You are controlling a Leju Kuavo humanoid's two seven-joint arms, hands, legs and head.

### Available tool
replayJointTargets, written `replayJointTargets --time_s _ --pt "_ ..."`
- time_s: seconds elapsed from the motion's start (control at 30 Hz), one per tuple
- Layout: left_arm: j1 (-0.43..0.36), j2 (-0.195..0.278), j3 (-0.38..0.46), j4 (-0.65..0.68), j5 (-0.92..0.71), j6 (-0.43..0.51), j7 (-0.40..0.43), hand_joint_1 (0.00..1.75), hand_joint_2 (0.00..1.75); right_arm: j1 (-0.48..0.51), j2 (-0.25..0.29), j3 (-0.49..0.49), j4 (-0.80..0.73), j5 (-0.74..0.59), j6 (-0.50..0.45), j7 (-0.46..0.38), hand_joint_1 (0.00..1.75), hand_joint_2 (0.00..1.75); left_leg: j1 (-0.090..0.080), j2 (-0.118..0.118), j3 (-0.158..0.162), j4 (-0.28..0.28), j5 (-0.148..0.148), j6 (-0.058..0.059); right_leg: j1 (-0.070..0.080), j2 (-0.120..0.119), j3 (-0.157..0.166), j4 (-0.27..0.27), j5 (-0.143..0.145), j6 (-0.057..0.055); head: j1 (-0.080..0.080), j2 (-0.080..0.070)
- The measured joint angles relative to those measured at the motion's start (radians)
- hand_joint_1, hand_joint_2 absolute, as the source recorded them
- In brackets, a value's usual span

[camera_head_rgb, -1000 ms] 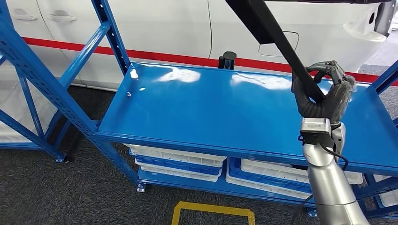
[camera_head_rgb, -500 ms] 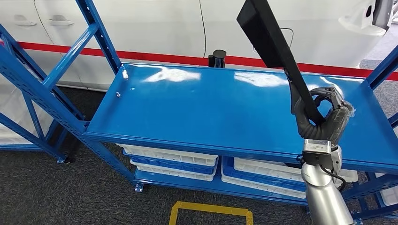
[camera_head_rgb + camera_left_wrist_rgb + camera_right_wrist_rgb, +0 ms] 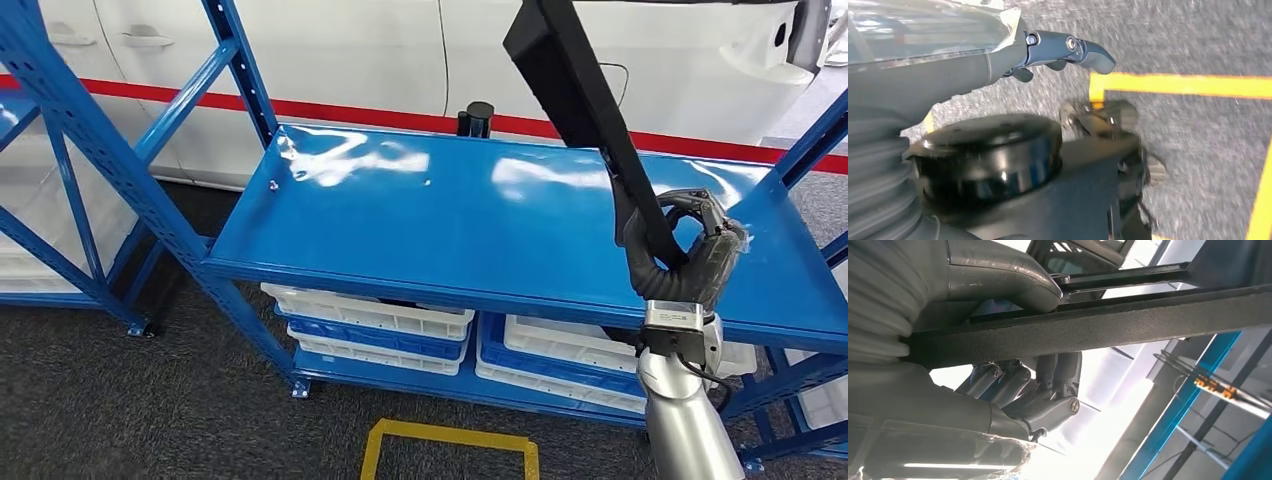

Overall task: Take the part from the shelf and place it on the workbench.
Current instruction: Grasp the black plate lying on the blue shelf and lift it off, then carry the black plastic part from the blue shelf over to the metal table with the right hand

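Above the blue shelf deck point(image 3: 480, 230), the right hand point(image 3: 680, 255) grips the long black part point(image 3: 585, 110) near its lower end, fingers wrapped around it, the part slanting up and away from the hand.

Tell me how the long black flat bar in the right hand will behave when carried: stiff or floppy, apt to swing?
The long black flat bar looks stiff: it stays straight above the right hand. Gripped near its lower end, it is probably top-heavy and may swing. Its grainy surface probably resists slipping.
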State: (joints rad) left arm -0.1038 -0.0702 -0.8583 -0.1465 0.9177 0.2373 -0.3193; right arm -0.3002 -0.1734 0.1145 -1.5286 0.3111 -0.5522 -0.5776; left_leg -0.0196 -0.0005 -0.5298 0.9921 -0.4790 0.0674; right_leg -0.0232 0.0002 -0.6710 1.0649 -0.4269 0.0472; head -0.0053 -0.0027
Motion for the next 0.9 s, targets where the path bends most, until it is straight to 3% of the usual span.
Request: replayJointTargets --time_s 0.1,0.13,0.17,0.2,0.27,0.33,0.43,0.5,0.6,0.63,0.67,0.7,0.77,0.83,0.9 --pt "-0.001 -0.001 0.0 -0.001 -0.003 -0.005 0.001 0.0 1.75 0.003 0.0 -0.001 0.006 -0.001 0.007 -0.001 1.75 1.75 0.001 0.002 -0.033 -0.002 0.028 0.007 0.002 0.0 -0.052 0.174 -0.112 -0.014 0.005 0.0" --pt "-0.001 -0.001 0.0 -0.001 -0.004 -0.007 0.001 0.0 1.75 0.006 0.0 -0.001 0.009 -0.001 0.008 -0.001 1.75 1.75 0.001 0.002 -0.046 -0.001 0.037 0.007 0.002 0.0 -0.055 0.217 -0.128 -0.01 0.005 0.0" --pt "-0.001 -0.001 0.0 -0.001 -0.006 -0.009 0.002 0.0 1.75 0.009 0.001 -0.001 0.012 -0.001 0.01 -0.001 1.75 1.75 0.001 0.002 -0.059 0.0 0.046 0.005 0.002 0.0 -0.04 0.227 -0.127 -0.001 0.006 0.0" --pt "-0.001 -0.002 0.0 -0.002 -0.008 -0.011 0.002 0.0 1.75 0.012 0.001 -0.001 0.014 -0.002 0.012 -0.002 1.75 1.75 0.001 0.002 -0.07 0.001 0.053 0.004 0.001 0.0 -0.008 0.199 -0.115 0.009 0.006 0.0" --pt "-0.002 -0.001 0.0 -0.004 -0.014 -0.016 0.004 0.0 1.75 0.015 0.002 -0.004 0.017 -0.003 0.016 -0.005 1.75 1.75 0.001 0.002 -0.092 0.01 0.065 -0.003 0.001 -0.001 0.096 0.064 -0.092 0.021 0.006 0.0" --pt "-0.005 -0.001 -0.002 -0.005 -0.02 -0.018 0.007 0.0 1.75 0.022 0.004 -0.01 0.018 -0.004 0.018 -0.01 1.75 1.75 -0.001 0.002 -0.106 0.021 0.074 -0.013 0.006 0.0 0.162 -0.037 -0.096 0.016 0.005 0.0" --pt "-0.008 -0.001 -0.004 -0.005 -0.026 -0.02 0.012 0.0 1.75 0.044 0.005 -0.022 0.018 -0.003 0.019 -0.016 1.75 1.75 -0.001 -0.001 -0.113 0.028 0.084 -0.025 0.005 0.0 0.164 -0.053 -0.094 -0.001 0.003 0.0" --pt "-0.008 0.0 -0.005 -0.005 -0.027 -0.02 0.016 0.0 1.75 0.053 0.007 -0.026 0.018 0.007 0.017 -0.019 1.75 1.75 0.003 -0.002 -0.128 0.061 0.047 -0.037 -0.003 -0.001 0.153 -0.054 -0.08 -0.02 -0.001 0.0" --pt "-0.01 0.001 -0.005 -0.006 -0.028 -0.018 0.02 0.0 1.75 0.062 0.011 -0.032 0.018 0.021 0.014 -0.023 1.75 1.75 0.015 -0.003 -0.181 0.235 -0.082 -0.058 -0.003 -0.002 0.126 -0.054 -0.056 -0.037 -0.006 0.0" --pt "-0.011 0.001 -0.005 -0.006 -0.028 -0.018 0.02 0.0 1.75 0.065 0.013 -0.035 0.018 0.023 0.014 -0.023 1.75 1.75 0.02 -0.003 -0.19 0.287 -0.103 -0.062 -0.002 -0.002 0.116 -0.053 -0.049 -0.037 -0.007 0.0" --pt "-0.011 0.001 -0.006 -0.006 -0.028 -0.018 0.021 0.0 1.75 0.068 0.014 -0.037 0.018 0.025 0.014 -0.023 1.75 1.75 0.024 -0.003 -0.185 0.307 -0.102 -0.064 -0.001 -0.002 0.107 -0.053 -0.041 -0.035 -0.007 0.0" --pt "-0.012 0.001 -0.006 -0.006 -0.029 -0.018 0.021 0.0 1.75 0.069 0.016 -0.04 0.018 0.027 0.014 -0.024 1.75 1.75 0.027 -0.003 -0.161 0.29 -0.085 -0.065 -0.001 -0.002 0.099 -0.053 -0.035 -0.032 -0.007 0.0" --pt "-0.015 0.001 -0.008 -0.006 -0.029 -0.018 0.021 0.0 1.75 0.071 0.018 -0.042 0.018 0.031 0.013 -0.024 1.75 1.75 0.03 -0.003 -0.069 0.168 -0.041 -0.061 -0.001 -0.001 0.087 -0.053 -0.023 -0.024 -0.007 0.0" --pt "-0.02 0.001 -0.011 -0.006 -0.03 -0.018 0.02 0.0 1.75 0.069 0.019 -0.044 0.018 0.034 0.012 -0.025 1.75 1.75 0.027 -0.005 0.01 0.047 -0.03 -0.055 0.0 -0.002 0.079 -0.052 -0.011 -0.011 -0.006 0.0" --pt "-0.022 0.001 -0.014 -0.006 -0.03 -0.017 0.02 0.0 1.75 0.067 0.02 -0.044 0.019 0.035 0.011 -0.025 1.75 1.75 0.017 -0.006 0.024 0.011 -0.032 -0.046 -0.001 -0.004 0.072 -0.053 0.002 0.005 -0.005 0.0"
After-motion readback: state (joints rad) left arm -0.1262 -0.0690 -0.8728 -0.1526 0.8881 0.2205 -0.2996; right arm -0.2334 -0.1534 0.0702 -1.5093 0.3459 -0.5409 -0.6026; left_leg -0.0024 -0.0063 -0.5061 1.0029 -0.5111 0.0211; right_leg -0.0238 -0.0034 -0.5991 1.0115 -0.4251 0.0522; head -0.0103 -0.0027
